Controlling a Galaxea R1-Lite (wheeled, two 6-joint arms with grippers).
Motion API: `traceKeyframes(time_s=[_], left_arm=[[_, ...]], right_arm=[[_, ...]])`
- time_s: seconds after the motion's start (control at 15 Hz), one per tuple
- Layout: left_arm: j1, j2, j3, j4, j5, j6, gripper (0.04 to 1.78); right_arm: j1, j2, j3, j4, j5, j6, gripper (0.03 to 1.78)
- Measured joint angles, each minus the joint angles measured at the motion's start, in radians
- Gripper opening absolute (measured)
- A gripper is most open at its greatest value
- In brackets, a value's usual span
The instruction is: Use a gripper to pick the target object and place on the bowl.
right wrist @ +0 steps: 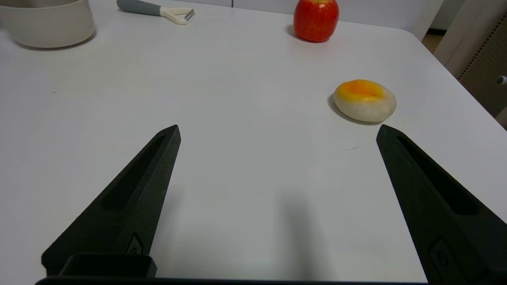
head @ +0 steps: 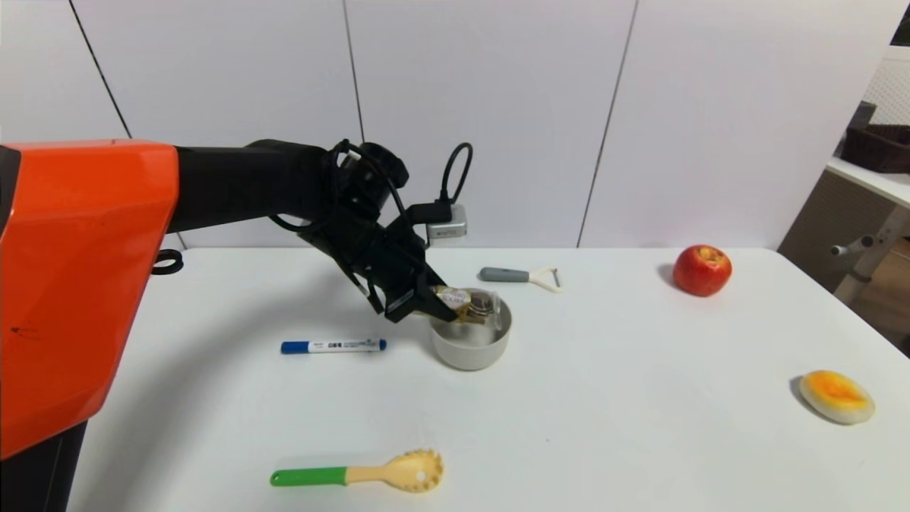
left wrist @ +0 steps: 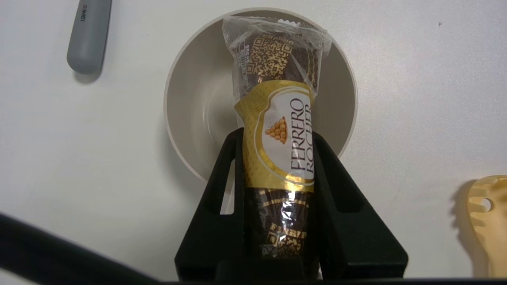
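Note:
My left gripper [head: 435,304] is shut on the clear plastic packet [head: 469,304] of dark brown pieces with a gold-yellow label. It holds the packet over the light grey bowl [head: 470,350], just above its rim. In the left wrist view the packet [left wrist: 277,130] sits between the black fingers [left wrist: 222,174], its free end over the bowl's inside [left wrist: 198,103]. My right gripper [right wrist: 277,136] is open and empty over bare table at the right; it does not show in the head view.
A blue-capped white marker [head: 333,346] lies left of the bowl. A grey-handled peeler [head: 520,276] lies behind it. A red apple [head: 702,269] is at the back right, an orange-topped white piece [head: 836,397] at the right, a green-handled pasta spoon [head: 362,473] at the front.

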State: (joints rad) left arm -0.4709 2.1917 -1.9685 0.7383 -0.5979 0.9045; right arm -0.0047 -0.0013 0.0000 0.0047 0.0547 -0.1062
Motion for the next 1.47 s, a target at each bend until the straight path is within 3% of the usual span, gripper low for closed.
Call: traceKeyframes(time_s=[0.33, 0.67, 0.87, 1.2, 1.47], left_arm=[[0.0, 0.002, -0.001, -0.001, 0.0, 0.001, 1.01], [0.0, -0.004, -0.001, -0.002, 0.0, 0.001, 1.35], [0.0, -0.048, -0.001, 0.0, 0.033, 0.0, 1.46], [0.013, -0.239, 0.023, 0.051, 0.17, -0.026, 1.57], [0.066, -0.518, 0.184, 0.108, 0.293, -0.136, 1.63]], right_arm=[[0.0, 0.0, 0.0, 0.0, 0.0, 0.0, 1.71], [0.0, 0.0, 0.0, 0.0, 0.0, 0.0, 1.71], [0.0, 0.0, 0.0, 0.0, 0.0, 0.0, 1.71], [0.0, 0.0, 0.0, 0.0, 0.0, 0.0, 1.71], [0.0, 0.0, 0.0, 0.0, 0.0, 0.0, 1.71]])
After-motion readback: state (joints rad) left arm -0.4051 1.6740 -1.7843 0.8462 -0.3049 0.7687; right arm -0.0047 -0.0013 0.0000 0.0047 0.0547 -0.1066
